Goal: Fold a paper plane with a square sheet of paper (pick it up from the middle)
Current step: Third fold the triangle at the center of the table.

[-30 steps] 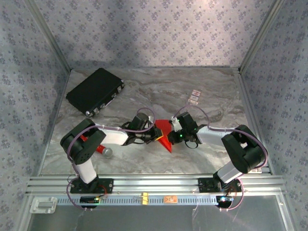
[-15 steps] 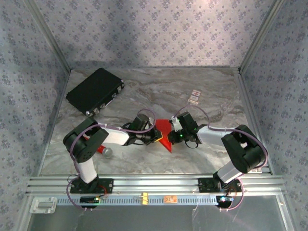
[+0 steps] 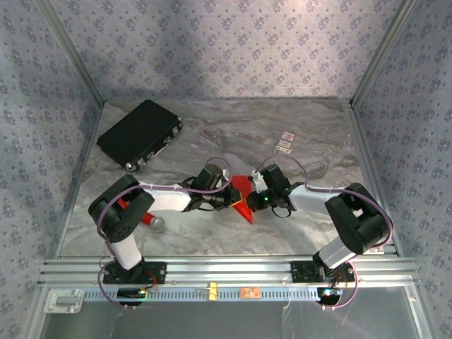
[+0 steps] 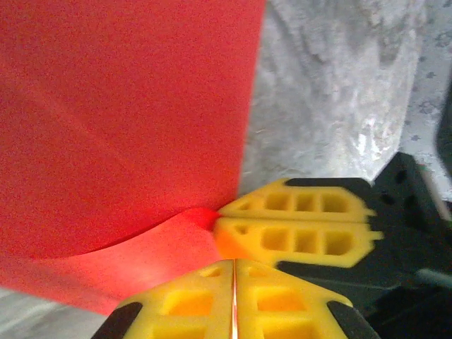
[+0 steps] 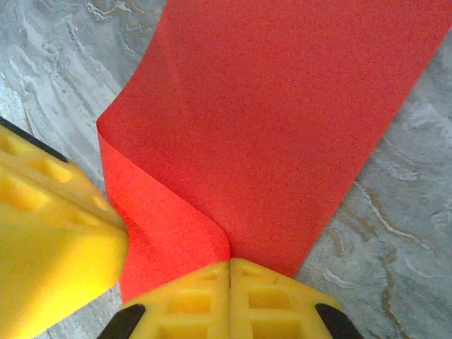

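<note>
Thin bright red paper sheet: folded, curled;
Left gripper: closed, tips at sheet edge;
Right gripper: clamped on fold

Left pincer and right pincer (tips adjacent) pinched tight

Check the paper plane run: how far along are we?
Early. Done: the red sheet of paper has one layer curled over itself, a soft bend that is not pressed flat. In hand: the left gripper and the right gripper are both shut on the sheet, tips close together at that bend. Left: flatten the crease, then every nose and wing fold; no dart shape yet.
</note>
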Motion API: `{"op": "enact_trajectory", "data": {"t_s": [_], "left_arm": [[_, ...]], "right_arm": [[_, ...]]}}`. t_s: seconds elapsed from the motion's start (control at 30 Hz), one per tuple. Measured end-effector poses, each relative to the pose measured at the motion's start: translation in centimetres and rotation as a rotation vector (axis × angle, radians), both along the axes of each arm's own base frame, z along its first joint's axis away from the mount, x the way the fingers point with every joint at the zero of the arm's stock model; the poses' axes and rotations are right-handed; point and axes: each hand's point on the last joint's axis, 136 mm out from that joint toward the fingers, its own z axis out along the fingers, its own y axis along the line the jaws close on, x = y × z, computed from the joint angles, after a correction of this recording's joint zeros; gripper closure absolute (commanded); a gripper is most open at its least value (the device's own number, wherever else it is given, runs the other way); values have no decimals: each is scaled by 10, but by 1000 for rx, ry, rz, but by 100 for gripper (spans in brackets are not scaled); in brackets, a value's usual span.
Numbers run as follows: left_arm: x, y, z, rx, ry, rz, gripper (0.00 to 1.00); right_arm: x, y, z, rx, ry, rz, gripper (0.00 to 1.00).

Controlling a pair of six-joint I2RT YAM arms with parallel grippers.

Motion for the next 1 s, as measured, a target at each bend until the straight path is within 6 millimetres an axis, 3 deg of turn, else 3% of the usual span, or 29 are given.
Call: {"op": "enact_trajectory", "data": {"t_s": [0.2,0.5,0.7,0.83,1.0], "left_arm": [[0,-1,-2,3,3,0,91],[-5,7,-31,60,47,6,92],[-6,10,-35,64,42,13,92],[-6,10,-35,61,36,13,92],[-5,10,-35,59,33,12,92]], "right_arm": [[0,0,0,1,0,-1,100],[0,0,0,1,0,-1,100],[0,0,0,5,3,2,99],[-1,1,1,19,17,0,89],[-1,-4,9,39,46,-36,63]]}}
